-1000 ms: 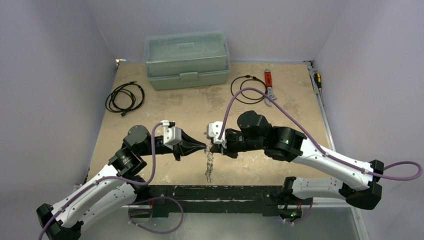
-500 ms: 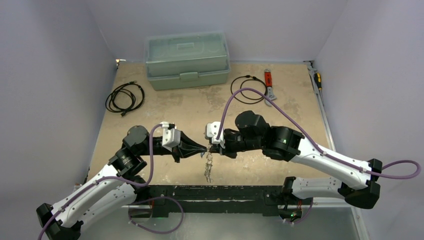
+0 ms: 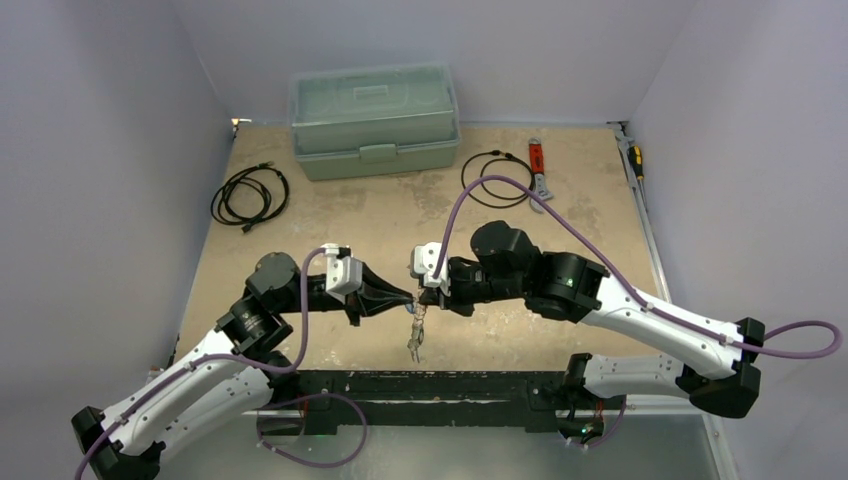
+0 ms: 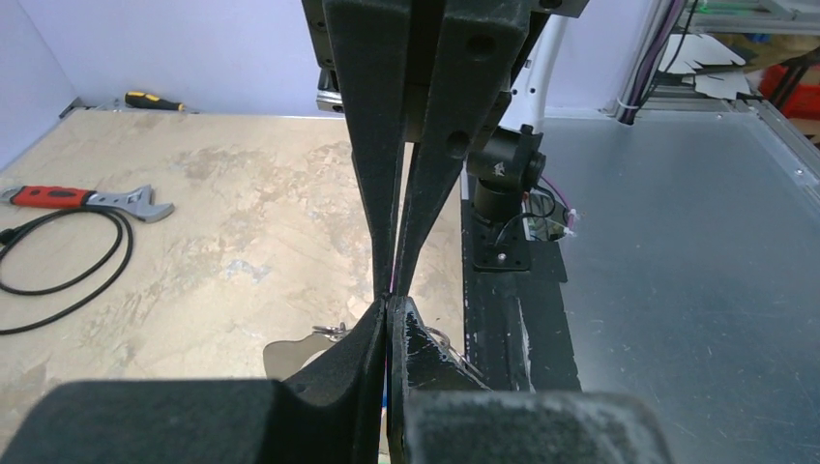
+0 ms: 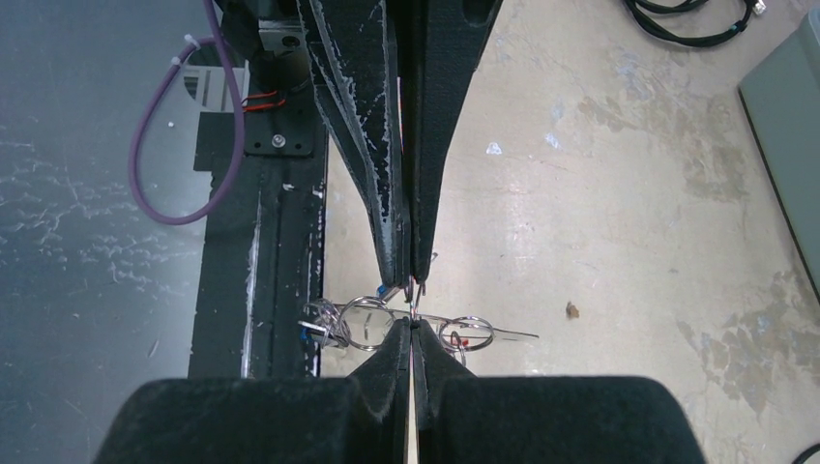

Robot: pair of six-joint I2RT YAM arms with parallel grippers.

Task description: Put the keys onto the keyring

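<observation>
Keyring [image 5: 367, 303]: light, stiff, slippery wire, hung with tiny keys [image 3: 414, 340]. Left pincer [image 3: 408, 297] and right pincer [image 3: 424, 296] clamped tight, tip to tip; actual hold unclear. Best pinched flat across bare wire.

Pale green box [image 3: 375, 115], red-handled wrench [image 3: 537, 160], mottled tan table [image 3: 400, 215].

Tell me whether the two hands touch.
Cannot tell. Right wrist view: left hand and right hand tips converge at the keyring, neither contact nor gap plain.
</observation>
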